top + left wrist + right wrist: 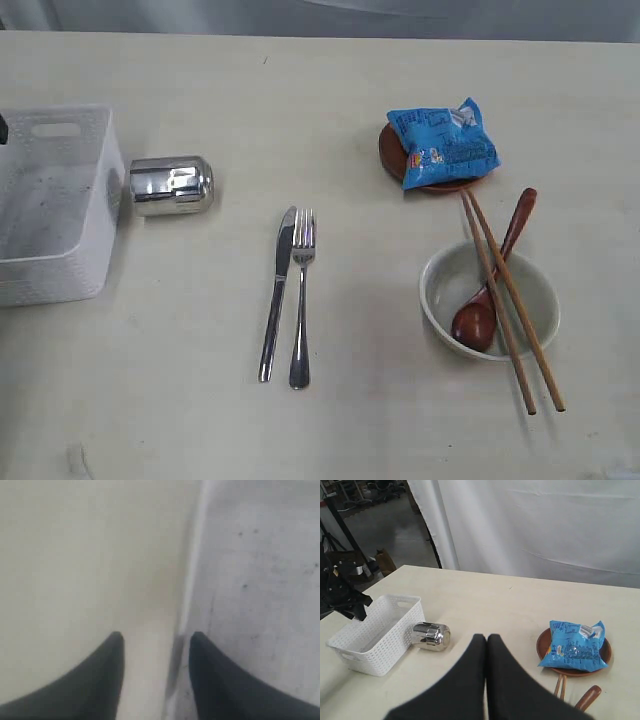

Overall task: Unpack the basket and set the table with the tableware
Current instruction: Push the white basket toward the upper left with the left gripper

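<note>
A wide cream table (200,420) fills the exterior view, and its far edge meets a grey backdrop. Bare tabletop runs along the whole near side, across the far side, and in broad lanes between the three groups of items.

A white lattice basket (60,275) sits at the left edge, partly cut off by the frame, with one cut-out handle showing. Its speckled grey floor is bare. A shiny steel cup (171,186) lies on its side just beside the basket's right wall.

A steel knife (277,295) and fork (301,300) lie side by side in the middle, close together and well apart from everything else.

To the right, a blue snack bag (445,140) covers most of a small brown plate (392,155). Nearer the camera is an off-white bowl (440,285). A dark wooden spoon (477,322) rests with its head inside the bowl and its handle leaning over the far rim. Wooden chopsticks (510,300) lie across the bowl, reaching from near the plate down to the table.

The left gripper (157,640) has its dark jaws apart and clamps nothing. A pale blurred ridge runs between them, with speckled grey on one side. The right gripper (486,637) hangs above the table, its jaws pressed together and holding nothing.
</note>
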`<state>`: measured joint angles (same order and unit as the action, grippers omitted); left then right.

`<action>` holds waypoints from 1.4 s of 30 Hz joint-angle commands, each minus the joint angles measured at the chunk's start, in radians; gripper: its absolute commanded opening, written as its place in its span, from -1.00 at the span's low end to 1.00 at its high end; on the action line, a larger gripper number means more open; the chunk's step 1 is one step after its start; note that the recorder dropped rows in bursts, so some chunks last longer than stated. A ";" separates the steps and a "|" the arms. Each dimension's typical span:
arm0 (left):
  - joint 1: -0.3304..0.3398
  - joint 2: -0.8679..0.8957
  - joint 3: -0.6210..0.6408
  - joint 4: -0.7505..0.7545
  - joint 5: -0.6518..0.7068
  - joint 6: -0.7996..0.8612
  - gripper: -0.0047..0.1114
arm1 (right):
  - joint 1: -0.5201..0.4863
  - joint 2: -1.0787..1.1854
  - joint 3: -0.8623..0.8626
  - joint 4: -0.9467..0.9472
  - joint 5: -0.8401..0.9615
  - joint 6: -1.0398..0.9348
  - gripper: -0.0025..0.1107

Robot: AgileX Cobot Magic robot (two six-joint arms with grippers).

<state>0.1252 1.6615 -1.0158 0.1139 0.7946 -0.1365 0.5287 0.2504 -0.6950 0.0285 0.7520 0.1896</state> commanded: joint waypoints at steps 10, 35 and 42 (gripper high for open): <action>0.002 0.120 -0.112 0.078 -0.215 -0.028 -0.92 | 0.002 0.001 0.001 0.000 -0.006 -0.004 -0.96; -0.126 0.287 -0.556 -0.187 -0.284 0.207 -0.50 | 0.002 0.001 0.001 0.000 0.010 -0.004 -0.96; -0.115 0.302 -0.715 -0.623 0.216 0.264 -0.20 | 0.002 0.001 0.001 0.013 0.013 -0.004 -0.96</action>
<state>0.0021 1.9601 -1.6710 -0.3979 0.8377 0.1056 0.5287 0.2504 -0.6950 0.0316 0.7599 0.1874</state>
